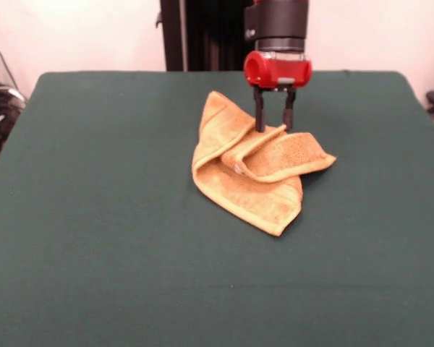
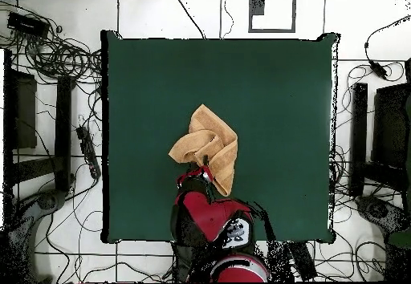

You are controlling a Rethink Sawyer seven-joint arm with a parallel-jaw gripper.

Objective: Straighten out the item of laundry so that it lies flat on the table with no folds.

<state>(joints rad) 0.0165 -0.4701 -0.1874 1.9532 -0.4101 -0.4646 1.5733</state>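
The orange-tan towel (image 1: 257,173) lies crumpled near the middle of the green table (image 1: 94,231), toward the robot's side. One flap is folded over on top and forms a raised ridge. My gripper (image 1: 275,129) hangs at a tilt over the far edge of that flap. Its two black fingers (image 1: 260,116) stand apart, with green cloth showing between them, and their tips sit at the top of the ridge. In the overhead view the towel (image 2: 210,144) is a folded, roughly triangular heap on the table (image 2: 281,96), and the gripper (image 2: 201,169) is at its edge nearest the robot.
The black pedestal (image 1: 202,32) stands behind the table's far edge. Cables (image 2: 64,56) and dark equipment (image 2: 20,112) lie on the tiled floor around the table. The red and black arm (image 2: 210,221) reaches over the table's robot-side edge.
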